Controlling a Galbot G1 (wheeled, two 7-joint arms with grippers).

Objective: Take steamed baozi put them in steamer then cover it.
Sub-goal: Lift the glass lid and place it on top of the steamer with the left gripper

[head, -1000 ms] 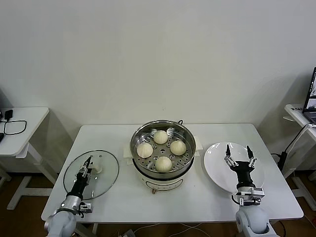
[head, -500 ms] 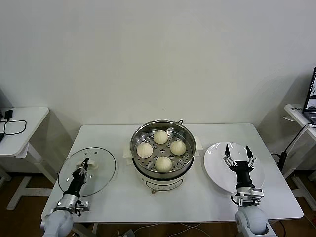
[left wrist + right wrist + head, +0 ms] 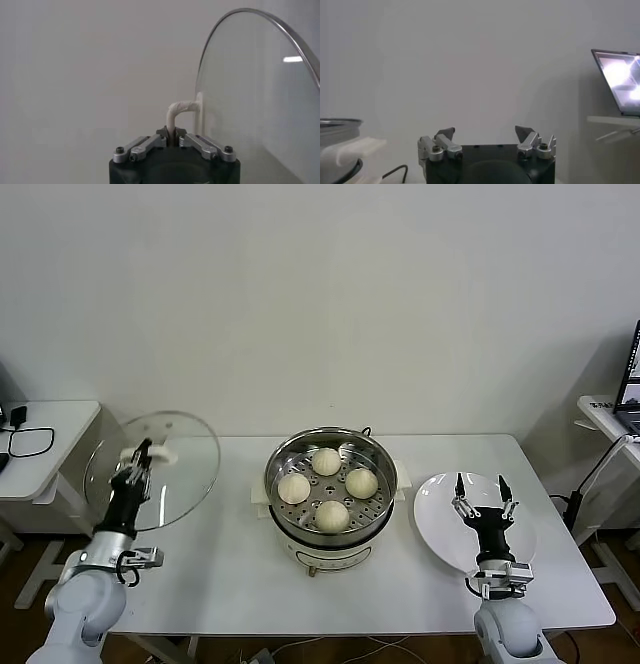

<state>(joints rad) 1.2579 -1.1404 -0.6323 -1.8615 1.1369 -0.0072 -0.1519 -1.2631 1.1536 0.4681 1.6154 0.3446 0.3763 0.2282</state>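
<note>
Steamer (image 3: 330,476): stainless pot on white base, centre of the white table (image 3: 230,584), uncovered. Steamed baozi (image 3: 331,514): four buns on the perforated tray inside, one each at far, left, right and near.
Glass lid (image 3: 160,469): raised off the table at far left, roughly level, well apart from the steamer.
Left gripper (image 3: 138,456): jaws closed tight on the lid's white handle (image 3: 181,111).
Right gripper (image 3: 481,496): jaws spread wide, holding nothing, over the white plate (image 3: 440,519) at the right.
</note>
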